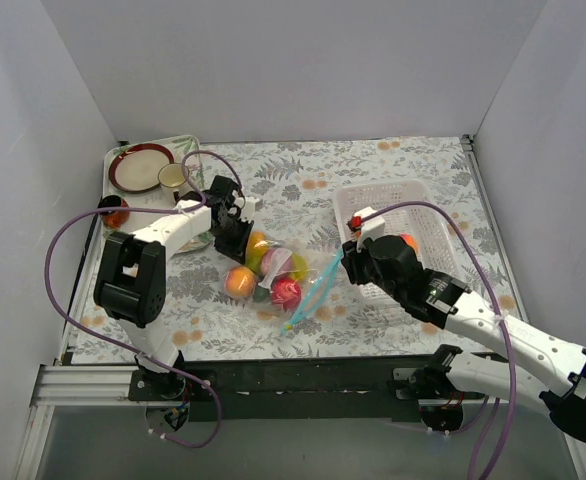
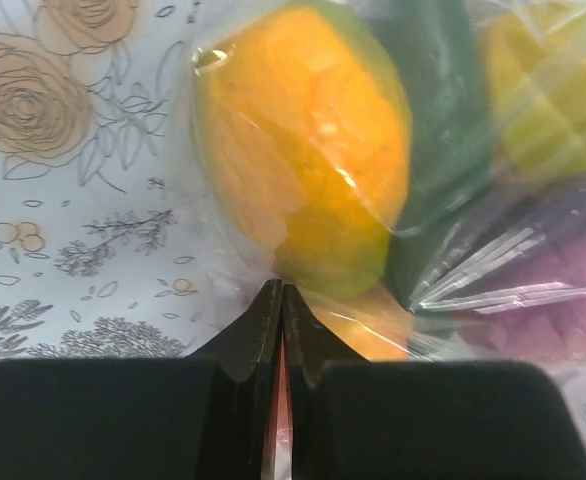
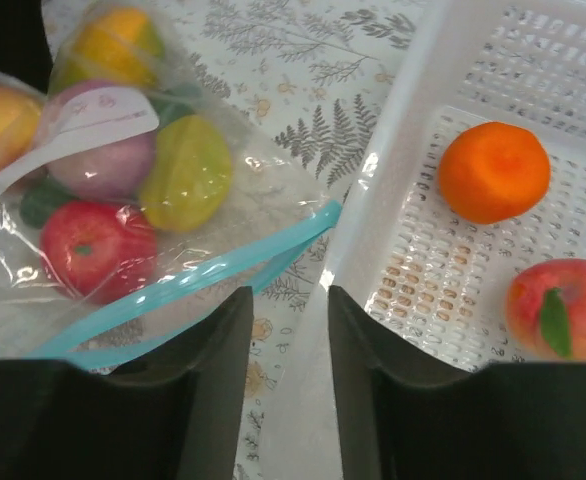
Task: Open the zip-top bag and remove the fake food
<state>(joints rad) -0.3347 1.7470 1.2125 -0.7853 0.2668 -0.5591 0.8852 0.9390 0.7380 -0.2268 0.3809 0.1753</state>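
Note:
The zip-top bag (image 1: 291, 276) lies mid-table, its light blue zip strip (image 1: 319, 284) toward the right. Inside it is fake food: orange (image 1: 240, 281), red (image 1: 286, 292), yellow (image 1: 298, 267) and purple-pink (image 1: 275, 261) pieces. My left gripper (image 1: 235, 236) is shut at the bag's left end, its tips (image 2: 281, 290) pinching the film beside an orange-yellow fruit (image 2: 313, 150). My right gripper (image 1: 351, 258) is open and empty, and in its wrist view it (image 3: 287, 295) hangs between the zip strip (image 3: 203, 280) and the basket rim (image 3: 393, 170). The bag's mouth looks parted.
The white mesh basket (image 1: 443, 225) at the right holds an orange toy (image 3: 493, 170) and a peach toy (image 3: 563, 310). At the back left are a red-brown plate (image 1: 140, 166), a cup (image 1: 172, 177) and a small orange-brown jar (image 1: 114, 212). White walls enclose the table.

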